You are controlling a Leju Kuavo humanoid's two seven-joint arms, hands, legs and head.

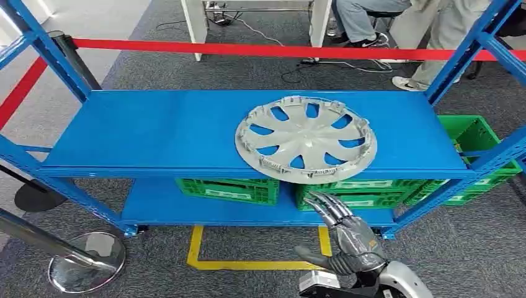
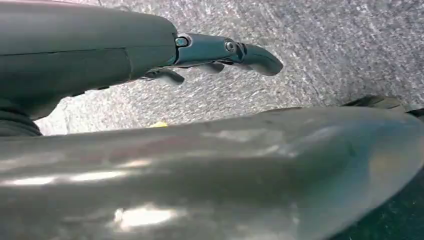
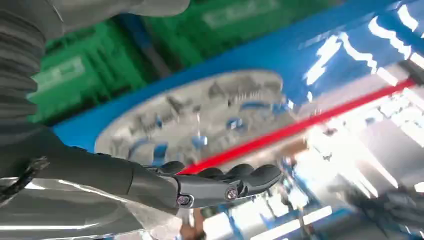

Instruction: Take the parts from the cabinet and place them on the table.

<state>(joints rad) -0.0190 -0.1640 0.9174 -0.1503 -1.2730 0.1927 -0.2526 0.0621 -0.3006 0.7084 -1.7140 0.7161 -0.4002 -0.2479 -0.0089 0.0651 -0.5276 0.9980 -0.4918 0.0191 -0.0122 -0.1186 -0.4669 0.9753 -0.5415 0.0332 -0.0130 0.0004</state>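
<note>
While a silver-grey wheel cover (image 1: 306, 138) lies flat on the upper blue shelf (image 1: 155, 133) of the cabinet, right of the shelf's middle, its near rim juts slightly over the shelf's front edge. It faces inside-up, with clips standing round its rim and blue showing through the cut-outs between its spokes. The right wrist view shows the same cover (image 3: 195, 117), blurred, past the fingertips.

Below and in front of the cover, the right hand (image 1: 345, 234) is raised with its fingers stretched forward and a little apart, the thumb out to the side; it holds nothing and touches neither cover nor shelf. Its fingertips point up toward the cover's near rim. The left hand (image 2: 220, 52) hangs over grey carpet, its fingers extended and lightly bent with nothing in them.

Green crates (image 1: 229, 189) stand on the lower shelf (image 1: 155, 208) beneath the cover, and another green crate (image 1: 474, 133) sits beyond the rack's right post. Yellow tape (image 1: 248, 264) marks the carpet before the cabinet. A red barrier band (image 1: 248, 48) runs behind the rack, a chrome stanchion base (image 1: 87, 261) stands at the near left, and people's legs (image 1: 434, 37) show beyond the band.
</note>
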